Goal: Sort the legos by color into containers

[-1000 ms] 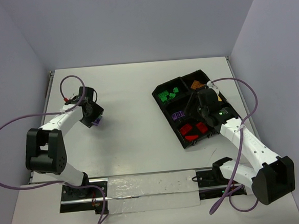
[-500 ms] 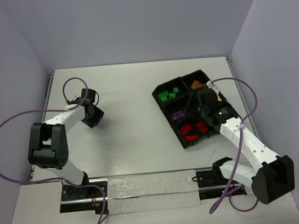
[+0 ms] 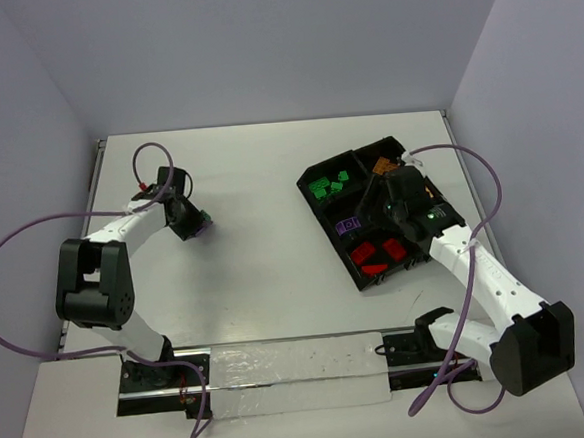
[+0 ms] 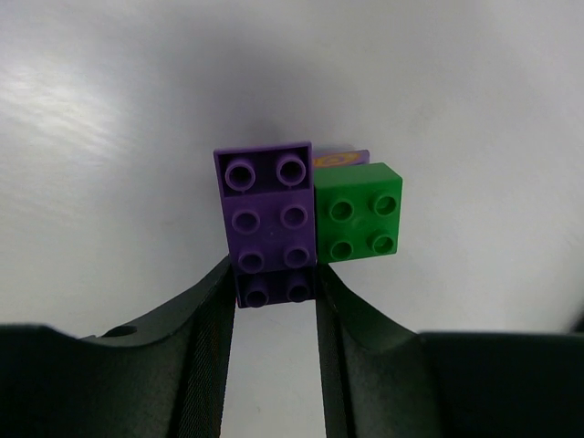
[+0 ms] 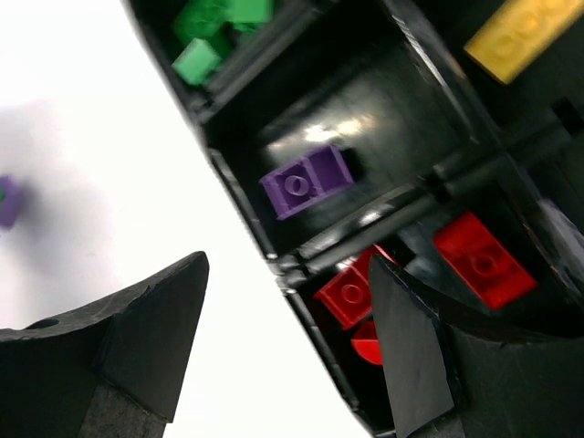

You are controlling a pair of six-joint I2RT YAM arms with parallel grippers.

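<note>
On the white table at the left, a purple lego lies beside a green lego, with another purple piece behind them. My left gripper is shut on the near end of the purple lego, a finger pressed against each side. The black divided tray at the right holds green legos, a purple one, red ones, a yellow one and orange ones in separate containers. Above the tray's near left wall hovers my right gripper, open and holding nothing.
Purple cables loop from both arms, the left one out past the table's left edge. Grey walls close in the table on three sides. A clear strip lies between the arm bases at the near edge.
The left gripper has shifted slightly toward the far right and its jaws have closed onto the purple lego. The right gripper has edged a little farther over the tray.
</note>
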